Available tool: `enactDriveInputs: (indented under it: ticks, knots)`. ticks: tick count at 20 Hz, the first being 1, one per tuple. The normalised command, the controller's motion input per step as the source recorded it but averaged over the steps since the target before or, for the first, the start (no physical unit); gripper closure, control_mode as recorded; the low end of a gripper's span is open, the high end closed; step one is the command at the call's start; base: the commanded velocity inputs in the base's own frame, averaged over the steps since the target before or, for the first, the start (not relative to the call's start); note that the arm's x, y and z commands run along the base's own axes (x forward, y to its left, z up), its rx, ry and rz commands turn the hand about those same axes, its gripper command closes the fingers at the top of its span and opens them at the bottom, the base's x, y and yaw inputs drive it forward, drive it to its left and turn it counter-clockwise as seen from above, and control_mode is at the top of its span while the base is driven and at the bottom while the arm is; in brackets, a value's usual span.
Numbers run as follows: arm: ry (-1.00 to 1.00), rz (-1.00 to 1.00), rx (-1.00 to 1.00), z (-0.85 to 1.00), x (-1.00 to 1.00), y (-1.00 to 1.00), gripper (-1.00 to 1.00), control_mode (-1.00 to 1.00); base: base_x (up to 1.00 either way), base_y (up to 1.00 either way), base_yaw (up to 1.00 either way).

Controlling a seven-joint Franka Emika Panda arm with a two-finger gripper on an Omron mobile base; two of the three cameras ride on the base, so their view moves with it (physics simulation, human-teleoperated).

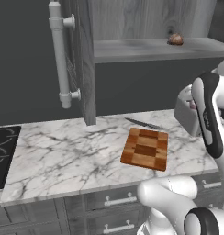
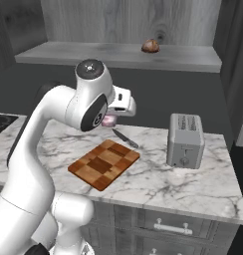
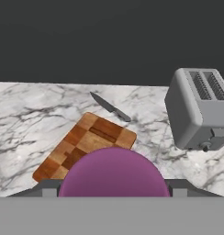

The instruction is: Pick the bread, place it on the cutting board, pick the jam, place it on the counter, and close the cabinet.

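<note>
Above the marble surface (image 3: 31, 114), between cutting board (image 3: 84, 147) and toaster (image 3: 201, 108), hangs the pincer (image 3: 114, 190), closed on the jam jar (image 3: 114, 176), purple body bulging between the fingers. Straight below and slightly ahead lies bare marble beside the knife (image 3: 110, 107). Bread roll (image 2: 150, 46) sits on the open cabinet's shelf (image 2: 93, 52), not yet on the board.

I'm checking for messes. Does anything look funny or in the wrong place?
Nothing is spilled or broken. The bread sits alone on the open cabinet shelf, the cutting board is bare, and the gripper holds the jam.
</note>
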Motion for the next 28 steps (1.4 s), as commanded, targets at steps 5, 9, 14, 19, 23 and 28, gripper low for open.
enactDriveInputs:
  ticks: [5, 9, 14, 19, 23, 28]
  knots:
    - [0.0, 0.0, 0.0, -0.07, -0.03, -0.01, 1.0, -1.0, 0.0, 0.0, 0.0]
    - [0.0, 0.0, 0.0, -0.14, -0.01, -0.05, 1.0, -1.0, 0.0, 0.0, 0.0]
    - [0.0, 0.0, 0.0, -0.14, -0.05, -0.12, 1.0, -1.0, 0.0, 0.0, 0.0]
    - [0.0, 0.0, 0.0, -0.17, -0.15, -0.2, 1.0, -1.0, 0.0, 0.0, 0.0]
    - [0.0, 0.0, 0.0, -0.15, -0.14, -0.16, 1.0, -1.0, 0.0, 0.0, 0.0]
    - [0.0, 0.0, 0.0, -0.23, -0.16, -0.13, 1.0, -1.0, 0.0, 0.0, 0.0]
